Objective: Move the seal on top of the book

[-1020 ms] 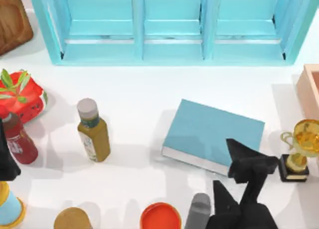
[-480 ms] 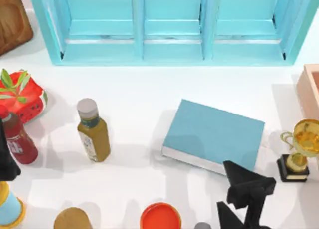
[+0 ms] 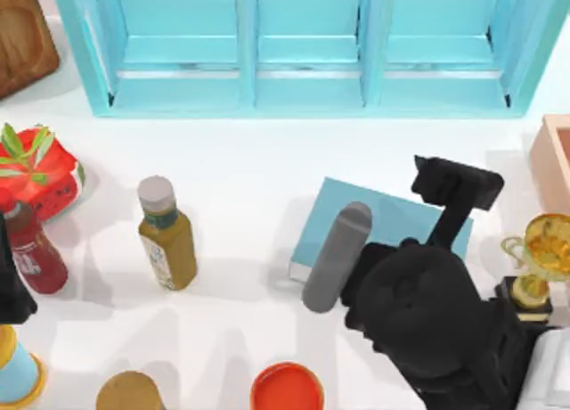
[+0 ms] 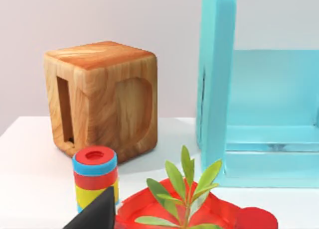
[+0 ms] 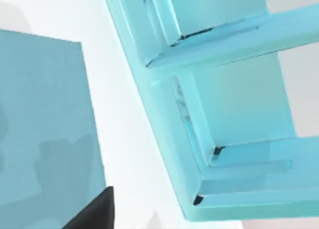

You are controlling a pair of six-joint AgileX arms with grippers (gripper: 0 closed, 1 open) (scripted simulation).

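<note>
Now the right arm [image 3: 427, 303] hung over the book [image 3: 374, 223], which lay flat on the table [image 3: 240, 169] right of centre. Couldn't tell the right pincer's state. Left arm [image 3: 11, 290] sat parked at the table's left edge.

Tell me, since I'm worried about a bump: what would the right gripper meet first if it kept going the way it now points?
Probably the teal shelf unit. The right gripper hangs over the far edge of the book, pointing toward the back of the table; only bare table lies between. Its height is unclear, so it might pass above.
</note>
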